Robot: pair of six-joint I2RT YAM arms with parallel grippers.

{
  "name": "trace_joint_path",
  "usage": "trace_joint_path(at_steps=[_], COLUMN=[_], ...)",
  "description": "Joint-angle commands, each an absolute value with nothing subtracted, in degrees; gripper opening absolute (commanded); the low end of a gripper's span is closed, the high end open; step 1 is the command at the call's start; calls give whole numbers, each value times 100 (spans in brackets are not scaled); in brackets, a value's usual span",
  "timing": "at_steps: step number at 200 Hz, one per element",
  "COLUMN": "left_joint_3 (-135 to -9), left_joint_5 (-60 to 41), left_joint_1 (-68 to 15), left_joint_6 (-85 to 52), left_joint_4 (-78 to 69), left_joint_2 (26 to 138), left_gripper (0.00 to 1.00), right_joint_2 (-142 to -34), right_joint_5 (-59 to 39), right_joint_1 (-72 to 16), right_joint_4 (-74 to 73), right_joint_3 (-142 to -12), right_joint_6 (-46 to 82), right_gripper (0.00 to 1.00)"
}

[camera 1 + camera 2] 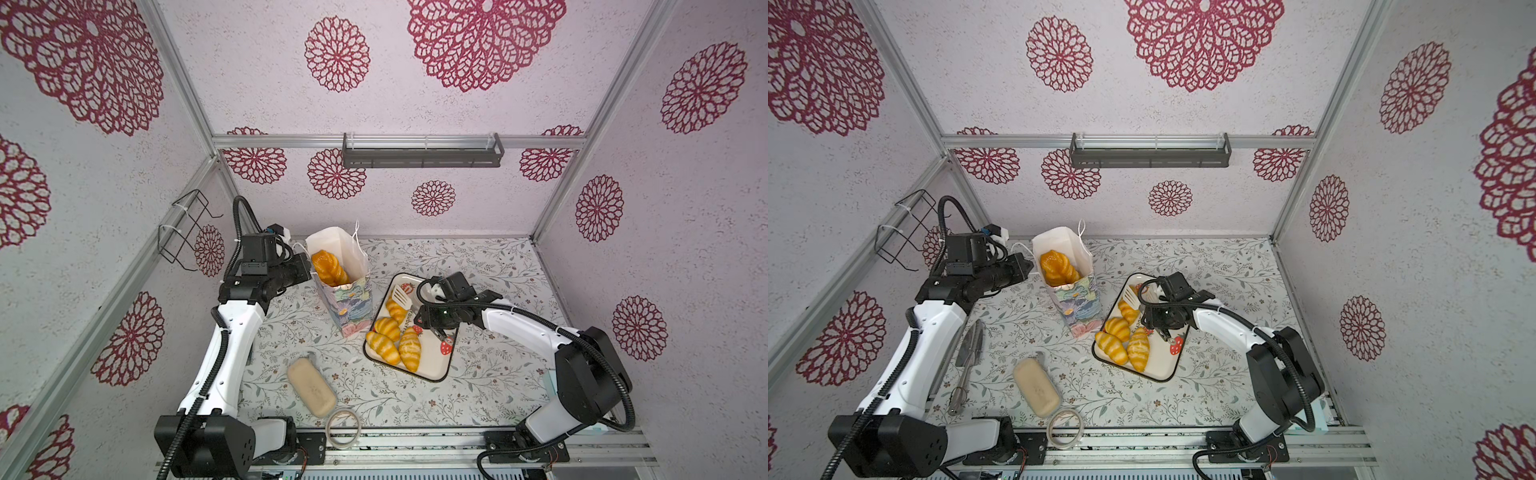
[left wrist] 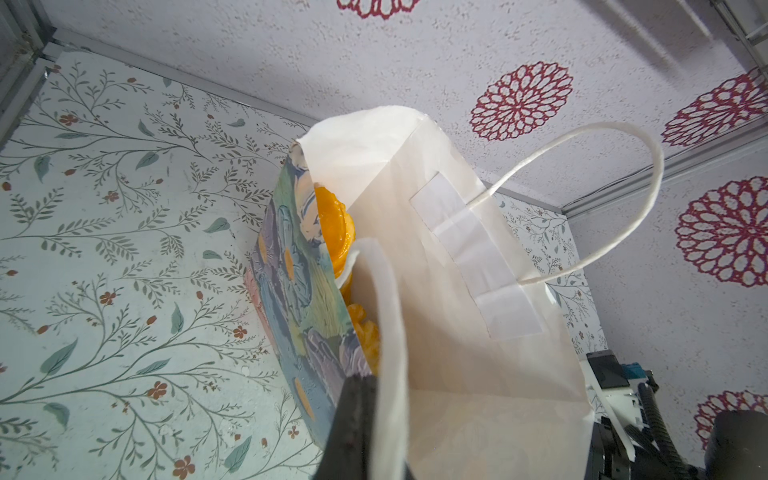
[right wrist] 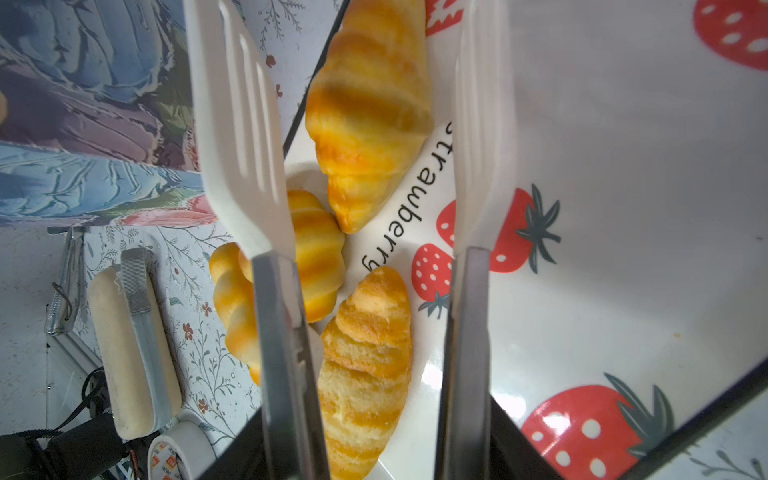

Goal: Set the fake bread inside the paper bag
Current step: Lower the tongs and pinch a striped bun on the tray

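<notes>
Pinching the left rim of the paper bag (image 1: 354, 309) in both top views, with the left gripper (image 1: 307, 266) closed tight on the paper. Judging by the spread white mouth, holding that wall out to steady the bag upright and leave room for dropping bread in from above. Standing at the far left of the table (image 1: 478, 270), with the braided loaf (image 1: 329, 268) leaning inside against the gripped wall. Lying on the strawberry tray (image 1: 434, 365) just right of the bag: four croissants (image 1: 388, 328), the part of the fake bread (image 1: 1111, 347) not yet bagged. Hovering over the tray's far half with the right gripper (image 1: 422, 314), clamped around a pair of white-tipped tongs (image 1: 401, 296), blades aimed toward the croissant nearest the bag.

Looking from the left wrist: showing one dark finger (image 2: 353, 424) pressed against the bag's wall at its rim, its partner hidden behind the paper. Glimpsing the loaf's glossy orange through the gap, plus more orange lower down, too hidden for naming.

Looking from the right wrist: gripping the tongs by their metal arms, partly squeezed, blades standing well apart with nothing between them. Bracketing one croissant from above, probably lining up for a pinch; not showing how high over it. Calling for a gentle, centred squeeze, given a glossy, rounded shape likely to slip.
</notes>
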State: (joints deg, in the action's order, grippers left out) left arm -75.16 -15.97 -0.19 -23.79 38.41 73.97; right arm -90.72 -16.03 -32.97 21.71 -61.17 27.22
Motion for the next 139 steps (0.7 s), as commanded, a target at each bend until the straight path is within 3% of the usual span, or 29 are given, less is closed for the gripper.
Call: trace_joint_path(at_steps=[1,139], left_joint_3=[-7469,-7465], left_joint_5=[-1584,-1575], left_joint_1=[20,26], left_joint_6=[-2370,-2365], left_joint_4=[3764,3768], left_joint_2=[7400,7419], left_gripper=[0,0], right_joint_2=[-9102,-9421], right_joint_5=[-1740,-1969], right_joint_1=[-3261,-3261], right_joint_4=[1941,1761], right_joint_3=[-6157,-6212], right_joint_6=[2795,2821], right_gripper=[60,62])
